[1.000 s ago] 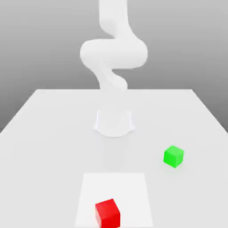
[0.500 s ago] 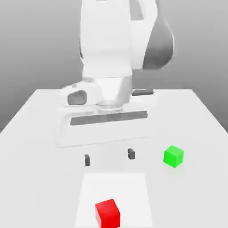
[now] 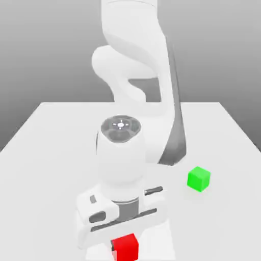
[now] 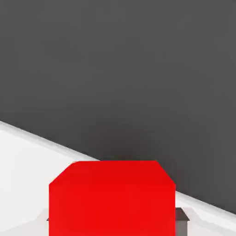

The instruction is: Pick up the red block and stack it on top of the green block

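The red block (image 3: 126, 250) sits on the table near its front edge, on a lighter square patch (image 3: 164, 240). My gripper (image 3: 124, 244) has come down over it, and the white hand (image 3: 120, 216) hides the block's top. In the hand view the red block (image 4: 112, 198) lies between the dark fingertips (image 4: 182, 215), which press against its two sides, so the gripper is shut on it. The green block (image 3: 199, 179) rests alone on the table toward the exterior view's right, farther back than the red one.
The white table (image 3: 51, 132) stretches back to the arm's upright links (image 3: 137, 66), which rise over its middle. The dark floor (image 4: 120, 69) lies beyond the table's front edge, close to the red block.
The hand has dropped from above the table's middle down to the red block at the front. Its fingers, wide apart half a second ago, have closed on the block.
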Motion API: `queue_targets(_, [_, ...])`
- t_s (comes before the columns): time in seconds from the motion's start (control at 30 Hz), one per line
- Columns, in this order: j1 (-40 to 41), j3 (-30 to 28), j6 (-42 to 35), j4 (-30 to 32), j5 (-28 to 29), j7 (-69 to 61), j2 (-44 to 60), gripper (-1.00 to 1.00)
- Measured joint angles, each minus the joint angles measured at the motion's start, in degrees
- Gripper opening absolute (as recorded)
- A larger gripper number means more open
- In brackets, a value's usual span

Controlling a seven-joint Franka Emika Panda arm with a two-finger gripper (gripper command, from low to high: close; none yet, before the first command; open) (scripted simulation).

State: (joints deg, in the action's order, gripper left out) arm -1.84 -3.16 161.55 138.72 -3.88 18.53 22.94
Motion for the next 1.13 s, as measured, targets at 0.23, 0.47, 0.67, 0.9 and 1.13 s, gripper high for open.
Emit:
queue_targets(0.23, [-1.76,0.81,-8.07,3.28,0.44,0.98,-11.39,-1.0])
queue_targets(0.47, [-15.57,9.76,-9.21,15.8,-6.95,0.35,-25.35,-1.0])
queue_targets(0.67, [-23.7,16.56,-9.33,27.06,-9.03,2.9,-36.84,-1.0])
queue_targets(0.9, [-25.11,22.37,-2.22,32.62,-5.72,7.04,-35.17,-1.0])
queue_targets(1.13, [-22.43,23.04,7.28,32.51,1.1,11.66,-25.4,1.0])
